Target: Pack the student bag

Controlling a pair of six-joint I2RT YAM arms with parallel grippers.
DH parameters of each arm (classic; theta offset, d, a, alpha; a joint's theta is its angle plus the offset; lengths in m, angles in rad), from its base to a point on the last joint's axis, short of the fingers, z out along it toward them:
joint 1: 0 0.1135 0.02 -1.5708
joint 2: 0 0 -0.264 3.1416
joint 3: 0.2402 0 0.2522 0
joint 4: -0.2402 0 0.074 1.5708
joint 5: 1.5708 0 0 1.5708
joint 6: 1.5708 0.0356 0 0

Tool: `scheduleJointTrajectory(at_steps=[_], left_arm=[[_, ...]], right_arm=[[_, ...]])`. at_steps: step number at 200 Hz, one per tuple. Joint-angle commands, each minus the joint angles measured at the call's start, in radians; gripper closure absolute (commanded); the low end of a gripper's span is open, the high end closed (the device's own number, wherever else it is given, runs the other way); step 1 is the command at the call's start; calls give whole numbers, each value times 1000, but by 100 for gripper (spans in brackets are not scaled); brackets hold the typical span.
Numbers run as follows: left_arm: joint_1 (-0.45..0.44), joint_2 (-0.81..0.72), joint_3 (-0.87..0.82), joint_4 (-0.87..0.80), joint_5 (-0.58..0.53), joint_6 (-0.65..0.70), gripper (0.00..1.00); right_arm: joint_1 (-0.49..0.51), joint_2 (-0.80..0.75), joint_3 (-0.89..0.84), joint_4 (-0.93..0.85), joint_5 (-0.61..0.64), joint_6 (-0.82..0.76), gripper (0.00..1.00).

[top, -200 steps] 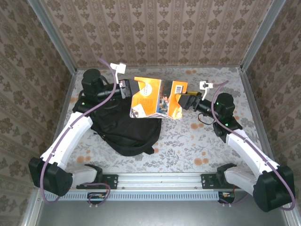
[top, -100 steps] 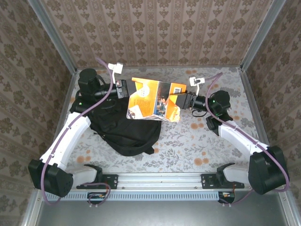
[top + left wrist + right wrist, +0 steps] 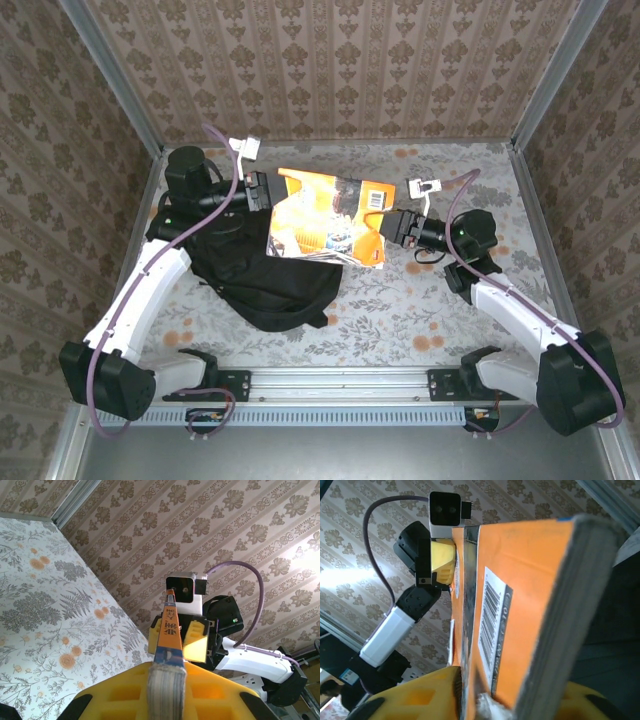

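Bag (image 3: 262, 280): black, slumped flat on the table (image 3: 420, 310), left of centre, top end toward the far-left corner; can't tell if its mouth is unzipped, that end is covered; book (image 3: 325, 222), orange paperback, held clear of the table over the bag's far-right part, nearer the far edge than the near one; left gripper (image 3: 266, 192) pinching the book's left end, pads pressed on both covers; right gripper (image 3: 395, 228) at the opposite end by the barcode, pads still closing around the covers, not pinching yet; so a two-ended hold in the making, probably a handover or joint carry toward the bag; to do it well: make sure one grip is firm before the other lets go; no pulling apart or twisting, a paperback bends; tip one edge down at the mouth and slide in edge-first; risk: soft fabric collapses and the book lands on top, not inside; the freed gripper should hold the fabric open.
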Motion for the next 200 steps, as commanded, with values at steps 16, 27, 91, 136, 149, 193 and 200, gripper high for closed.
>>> scheduleJointTrajectory(at_steps=[16, 27, 91, 136, 149, 193, 200], left_arm=[[11, -27, 31, -46, -73, 69, 76], [11, -41, 46, -174, -151, 152, 58], [-104, -80, 33, -718, -595, 513, 37], [-434, -18, 39, -928, -880, 702, 13], [-517, 12, 56, -986, -949, 741, 11], [-648, 118, 78, -1123, -1054, 778, 13], [-656, 128, 74, -1131, -1057, 779, 13]], right_arm=[[-3, 15, -9, -8, 56, 2, 100], [-20, 4, -26, -17, 85, 5, 100], [-97, -304, 8, -918, 541, -277, 100], [-145, -377, -17, -1084, 575, -315, 100], [-160, -382, -29, -1086, 554, -312, 100], [-192, -380, -38, -1088, 511, -315, 100], [-195, -379, -40, -1084, 504, -315, 100]])
